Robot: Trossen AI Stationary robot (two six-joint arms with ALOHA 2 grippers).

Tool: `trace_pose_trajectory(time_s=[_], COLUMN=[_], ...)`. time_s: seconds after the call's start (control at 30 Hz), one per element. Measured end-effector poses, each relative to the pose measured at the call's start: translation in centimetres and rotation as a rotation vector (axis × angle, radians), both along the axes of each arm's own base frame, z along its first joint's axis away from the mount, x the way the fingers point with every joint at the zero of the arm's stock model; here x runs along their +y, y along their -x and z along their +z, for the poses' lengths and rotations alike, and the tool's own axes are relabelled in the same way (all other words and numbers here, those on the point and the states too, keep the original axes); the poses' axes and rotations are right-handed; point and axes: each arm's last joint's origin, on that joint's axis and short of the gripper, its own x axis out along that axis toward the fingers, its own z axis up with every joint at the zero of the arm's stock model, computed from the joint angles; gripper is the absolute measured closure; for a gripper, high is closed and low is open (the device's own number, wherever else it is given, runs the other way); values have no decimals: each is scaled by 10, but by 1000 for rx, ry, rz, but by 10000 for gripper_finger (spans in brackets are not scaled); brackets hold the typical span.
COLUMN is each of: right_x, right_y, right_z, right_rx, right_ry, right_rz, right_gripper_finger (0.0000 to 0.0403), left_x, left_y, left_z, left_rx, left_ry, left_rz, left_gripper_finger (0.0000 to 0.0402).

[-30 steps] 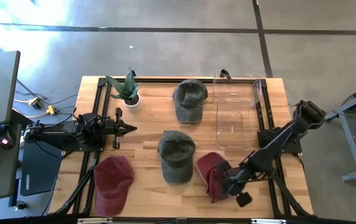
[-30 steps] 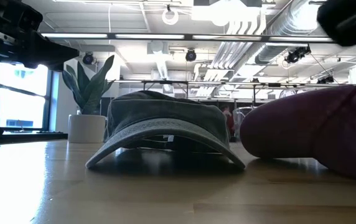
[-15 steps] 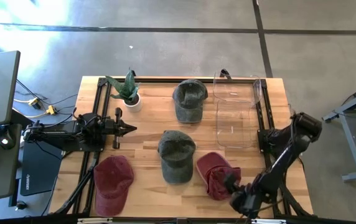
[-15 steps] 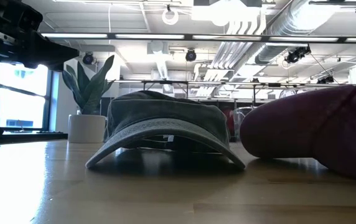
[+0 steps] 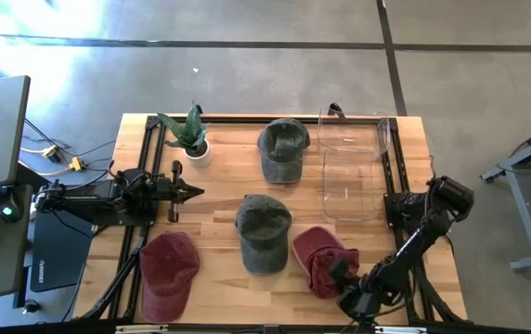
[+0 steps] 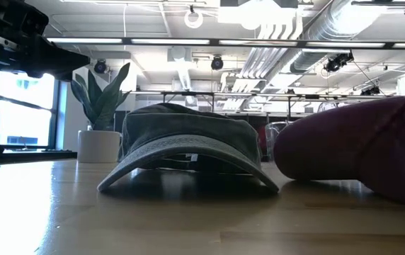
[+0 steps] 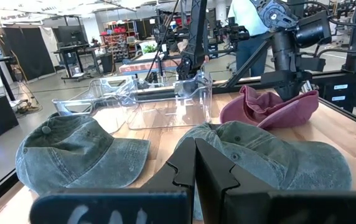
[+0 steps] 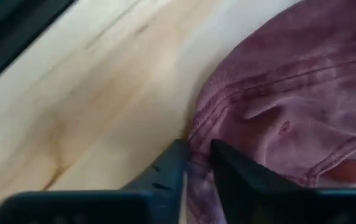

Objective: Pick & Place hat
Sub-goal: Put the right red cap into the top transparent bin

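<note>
The pale wooden table [image 5: 219, 209] with its black frame carries everything. At the far right stands the clear plastic bin [image 5: 354, 167], which I judge to be where a hat should go. There are four caps: a grey-green washed cotton cap [image 5: 282, 148] at the far middle beside the bin, a second grey-green cap [image 5: 264, 232] in the centre, a dark red cap [image 5: 168, 274] at the near left, and the crumpled maroon cotton cap [image 5: 321, 260] at the near right, the one I am working on. A small potted plant in a white pot [image 5: 191, 134] stands at the far left.

My left gripper [image 5: 191, 192] waits over the left side of the table, fingers closed on nothing and pointing toward the centre.

My right gripper [image 8: 196, 165] is down at the near edge of the maroon cap, low over the wood. Its fingers [image 8: 165, 174] stand close together with the stitched rim of the cloth between them; I take this for a pinch on the fabric, though how firmly it bites I cannot tell.

The cap will be light, soft and floppy. I judge it will sag and unfold when lifted, and a thin fold could slip out. The seamed rim, where the cloth is doubled and stitched, seems the best place to hold, or the stiffer brim if I can reach it.
</note>
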Motion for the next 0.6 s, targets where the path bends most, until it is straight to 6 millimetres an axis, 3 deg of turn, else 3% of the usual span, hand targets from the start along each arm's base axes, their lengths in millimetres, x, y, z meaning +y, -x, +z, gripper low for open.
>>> trace_pose_trajectory(time_s=[0.1, 0.2, 0.37, 0.6], right_x=[-8, -19, -46, -116], right_y=[-8, -11, -18, 4], right_z=[9, 26, 92, 179], right_rx=[17, 25, -79, -334], right_ry=[-49, -110, -373, -590], right_rz=[-26, -28, -19, -116], right_gripper_finger=[388, 386, 392, 392], left_x=[0, 0, 0, 0], left_y=[0, 0, 0, 0], left_z=[0, 0, 0, 0], left_rx=[0, -1, 0, 0], left_ry=[0, 0, 0, 0], left_rz=[0, 0, -1, 0], left_gripper_finger=[401, 401, 401, 401])
